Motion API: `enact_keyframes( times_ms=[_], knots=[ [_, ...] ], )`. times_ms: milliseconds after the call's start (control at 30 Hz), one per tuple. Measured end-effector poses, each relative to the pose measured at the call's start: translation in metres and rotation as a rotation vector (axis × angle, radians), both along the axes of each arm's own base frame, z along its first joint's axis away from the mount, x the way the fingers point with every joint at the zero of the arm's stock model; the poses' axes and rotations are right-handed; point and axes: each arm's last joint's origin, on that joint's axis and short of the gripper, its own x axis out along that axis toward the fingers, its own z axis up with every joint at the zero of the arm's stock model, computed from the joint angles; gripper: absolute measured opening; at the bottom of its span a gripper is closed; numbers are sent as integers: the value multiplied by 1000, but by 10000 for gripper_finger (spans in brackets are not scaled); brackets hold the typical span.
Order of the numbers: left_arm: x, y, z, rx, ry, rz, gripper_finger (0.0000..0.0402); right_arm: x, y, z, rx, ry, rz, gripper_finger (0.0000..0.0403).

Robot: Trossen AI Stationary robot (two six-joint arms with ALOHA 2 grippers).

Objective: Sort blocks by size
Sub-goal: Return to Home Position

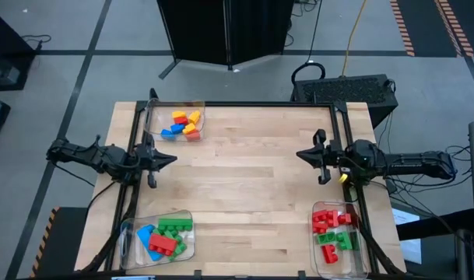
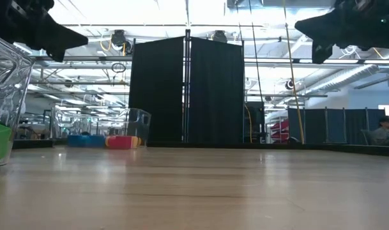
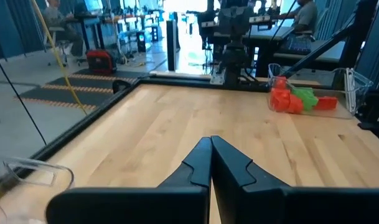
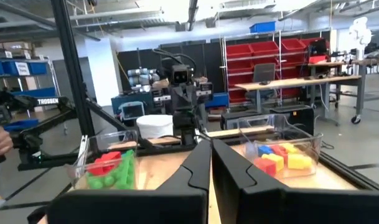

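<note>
The blocks lie in three clear trays. Small yellow, orange, blue and red blocks (image 1: 182,123) fill the far left tray. Blue, green and red blocks (image 1: 165,237) are in the near left tray, and red and green blocks (image 1: 334,229) in the near right tray. My left gripper (image 1: 173,160) hangs shut above the table's left side, pointing level toward the right. My right gripper (image 1: 300,155) hangs shut above the right side, facing it. Both are empty, as the wrist views show (image 3: 211,149) (image 4: 211,149). The bare wood between them holds no block.
A black frame (image 1: 237,104) runs along the table's far edge and down both sides. The arms' bases stand beyond the left and right edges. Bare tabletop (image 1: 237,179) stretches between the grippers. In the low view both grippers (image 2: 69,39) (image 2: 304,27) hang well above the wood.
</note>
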Motion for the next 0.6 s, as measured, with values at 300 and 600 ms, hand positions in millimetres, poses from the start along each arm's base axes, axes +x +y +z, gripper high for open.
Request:
enact_keyframes(
  times_ms=[300, 600],
  knots=[
    [-4, 0, -5, -27, -42, -51, 8, -8, 5, -3, -71, 33, 137, 0],
    [-3, 0, -23, -33, -63, -38, 8, -13, 4, -5, -76, 61, 108, 0]
  ],
)
